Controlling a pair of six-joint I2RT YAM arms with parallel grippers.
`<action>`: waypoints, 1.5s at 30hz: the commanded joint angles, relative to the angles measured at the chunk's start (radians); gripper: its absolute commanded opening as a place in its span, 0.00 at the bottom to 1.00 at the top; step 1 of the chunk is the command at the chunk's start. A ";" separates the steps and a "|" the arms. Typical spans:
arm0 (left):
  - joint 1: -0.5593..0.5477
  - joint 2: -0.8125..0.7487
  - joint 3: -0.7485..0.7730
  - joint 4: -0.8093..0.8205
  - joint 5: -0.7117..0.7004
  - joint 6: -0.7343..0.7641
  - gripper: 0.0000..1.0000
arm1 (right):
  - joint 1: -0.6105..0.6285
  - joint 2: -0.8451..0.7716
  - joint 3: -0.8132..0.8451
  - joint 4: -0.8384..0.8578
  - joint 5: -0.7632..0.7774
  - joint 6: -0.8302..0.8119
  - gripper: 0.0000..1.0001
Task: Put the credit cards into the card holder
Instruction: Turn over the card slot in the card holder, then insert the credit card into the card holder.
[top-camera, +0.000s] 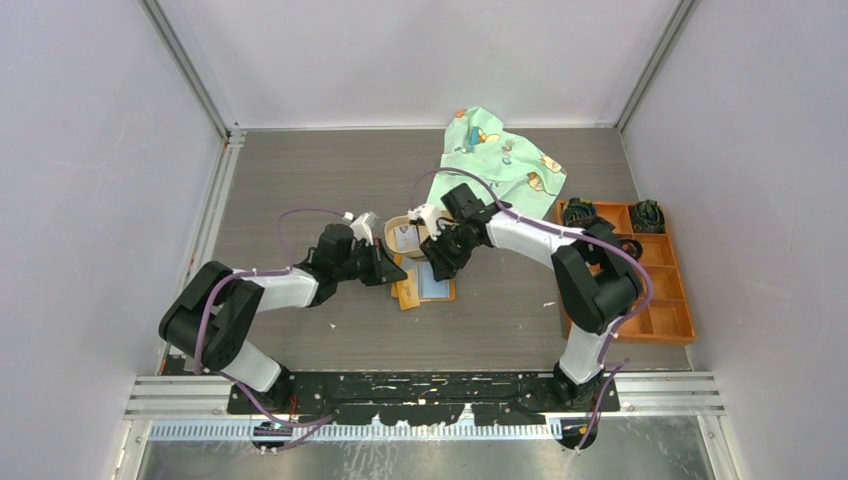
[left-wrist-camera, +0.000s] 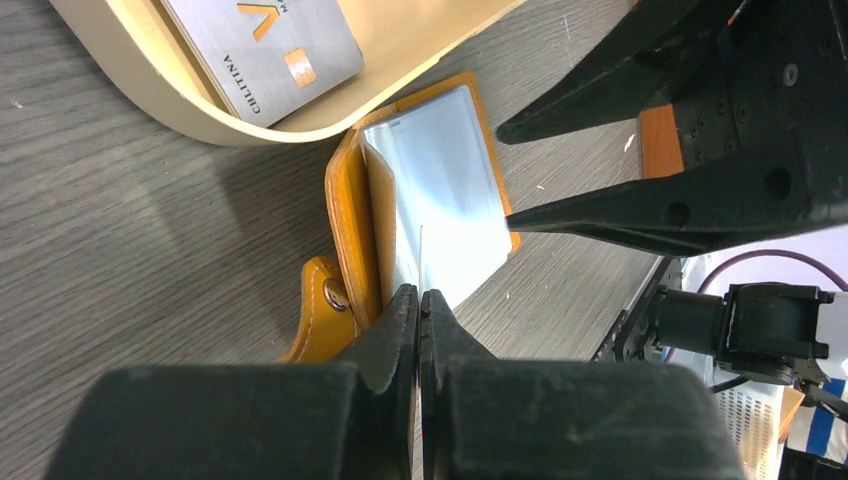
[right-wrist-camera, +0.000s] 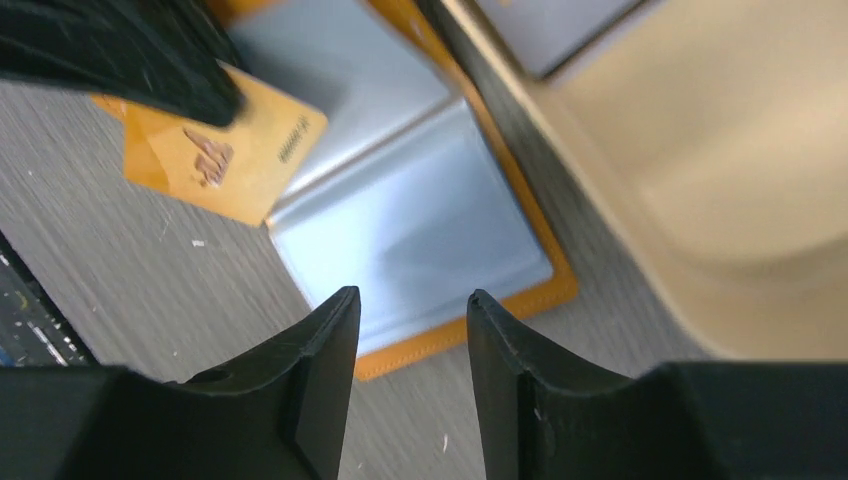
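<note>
I am seeing the card holder (top-camera: 428, 285) lying open on the table (top-camera: 300, 180), not far ahead of the arm bases, clear sleeves facing up. The left gripper (left-wrist-camera: 420, 298) is sitting with its fingers pressed together at the holder's edge beside the snap flap (left-wrist-camera: 325, 320); I cannot tell whether a sleeve is pinched. The right gripper (right-wrist-camera: 413, 300) is hovering over the sleeves, fingers partly apart, holding nothing. Just beyond, a grey credit card (left-wrist-camera: 265, 50) is lying in an oval tray (left-wrist-camera: 140, 75). Farther back, a green cloth (top-camera: 500, 155) is lying crumpled.
</note>
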 joint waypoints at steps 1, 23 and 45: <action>0.008 0.012 0.042 0.019 0.034 -0.019 0.00 | 0.029 0.068 0.115 0.069 0.021 -0.098 0.49; 0.042 0.008 0.089 -0.084 0.067 -0.047 0.00 | 0.092 0.211 0.248 -0.129 -0.091 -0.288 0.47; 0.045 -0.041 -0.043 -0.044 0.015 -0.113 0.00 | 0.047 -0.080 0.079 -0.082 -0.158 -0.312 0.51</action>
